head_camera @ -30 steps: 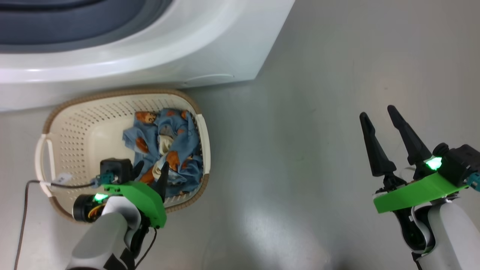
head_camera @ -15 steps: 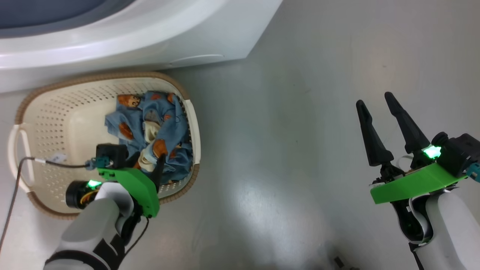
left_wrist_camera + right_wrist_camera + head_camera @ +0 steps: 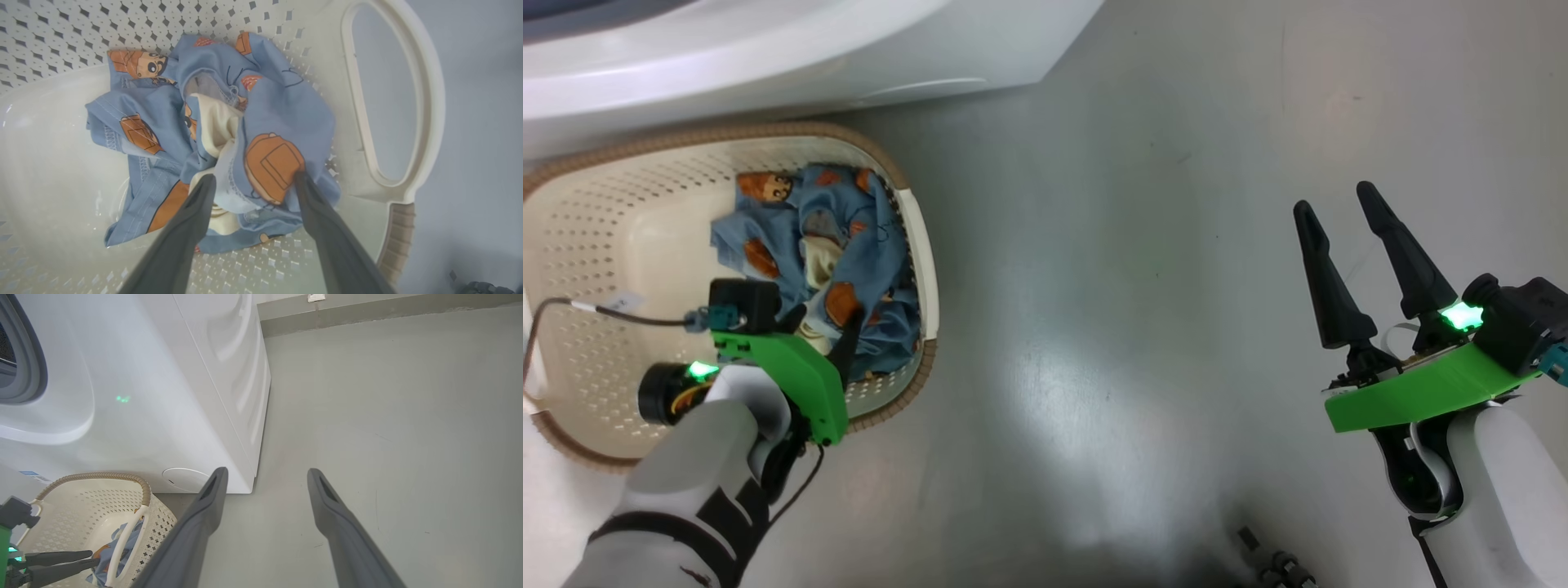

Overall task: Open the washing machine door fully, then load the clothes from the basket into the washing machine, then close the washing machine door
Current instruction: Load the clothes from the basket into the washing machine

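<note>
Clothes [image 3: 866, 245]: crumpled blue fabric with orange-brown figures and a cream fold through the middle, heaped in the 3 o'clock end of the basket in the head view, against its perforated wall.
Basket [image 3: 923, 245]: on the grey floor [image 3: 1135, 286] at 9 to 10 o'clock in the head view, just in front of the washer's base; one slot handle shows beside the heap in the left wrist view.
Left gripper [image 3: 254, 177]: down inside the basket, jaws spread wide, one finger on each side of a raised fold with an orange print; both tips touch the cloth, but nothing is pinched.
Right gripper [image 3: 1333, 198]: at 4 o'clock in the head view, over bare floor, well apart from the basket; jaws wide apart, holding nothing.
Washing machine [image 3: 163, 396]: white body at 11 o'clock in the head view; a strip of grey seal [image 3: 24, 355] shows at 9 o'clock in the right wrist view.
</note>
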Available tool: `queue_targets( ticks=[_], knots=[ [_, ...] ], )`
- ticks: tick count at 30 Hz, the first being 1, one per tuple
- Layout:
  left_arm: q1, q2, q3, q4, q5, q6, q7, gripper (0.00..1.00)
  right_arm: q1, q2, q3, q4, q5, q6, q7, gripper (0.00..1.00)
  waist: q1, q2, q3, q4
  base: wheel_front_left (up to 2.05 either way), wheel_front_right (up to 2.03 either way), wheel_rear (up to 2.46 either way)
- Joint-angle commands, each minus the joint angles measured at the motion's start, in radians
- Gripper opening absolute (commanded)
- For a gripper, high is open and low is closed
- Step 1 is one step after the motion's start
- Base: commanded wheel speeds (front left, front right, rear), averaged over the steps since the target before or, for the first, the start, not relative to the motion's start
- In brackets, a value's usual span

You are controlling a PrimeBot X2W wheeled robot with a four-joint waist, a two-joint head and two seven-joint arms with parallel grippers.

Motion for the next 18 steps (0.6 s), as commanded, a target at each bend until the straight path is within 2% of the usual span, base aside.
queue_targets(
  ticks=[1, 9, 10, 11, 12, 13, 18],
  knots=[
    [-0.009, 0.035, 0.001, -0.005, -0.018, -0.002, 0.002, 1.00, 0.015, -0.002, 0.023, -0.023, -0.004, 0.003, -0.012, 1.00, 0.0000, -0.0001, 0.013, -0.007, 0.00, 0.00, 0.00],
    [-0.042, 0.057, -0.081, -0.023, -0.099, -0.002, 0.022, 1.00, 0.007, -0.001, 0.028, -0.027, -0.004, 0.003, -0.012, 1.00, 0.0000, -0.0001, 0.034, -0.013, 0.00, 0.00, 0.00],
    [-0.043, 0.059, -0.091, -0.025, -0.110, -0.002, 0.024, 0.91, 0.006, -0.001, 0.028, -0.027, -0.004, 0.003, -0.012, 1.00, 0.0000, -0.0001, 0.033, -0.014, 0.00, 0.00, 0.00],
    [-0.045, 0.061, -0.101, -0.027, -0.119, -0.002, 0.025, 0.46, 0.005, -0.001, 0.028, -0.026, -0.004, 0.003, -0.012, 1.00, 0.0000, -0.0001, 0.033, -0.015, 0.00, 0.00, 0.00],
    [-0.046, 0.063, -0.110, -0.030, -0.128, -0.002, 0.023, 0.06, 0.004, -0.001, 0.027, -0.025, -0.004, 0.003, -0.012, 1.00, 0.0000, -0.0001, 0.032, -0.015, 0.00, 0.00, 0.00],
    [-0.047, 0.065, -0.118, -0.033, -0.139, -0.002, 0.020, 0.00, 0.003, -0.001, 0.027, -0.024, -0.005, 0.003, -0.012, 1.00, 0.0000, -0.0001, 0.030, -0.015, 0.00, 0.00, 0.00],
    [-0.040, 0.065, -0.147, -0.043, -0.202, -0.002, 0.001, 0.00, 0.006, -0.002, 0.024, -0.018, -0.007, 0.003, -0.012, 1.00, 0.0000, -0.0001, 0.007, -0.008, 0.00, 0.00, 0.00]
  ],
)
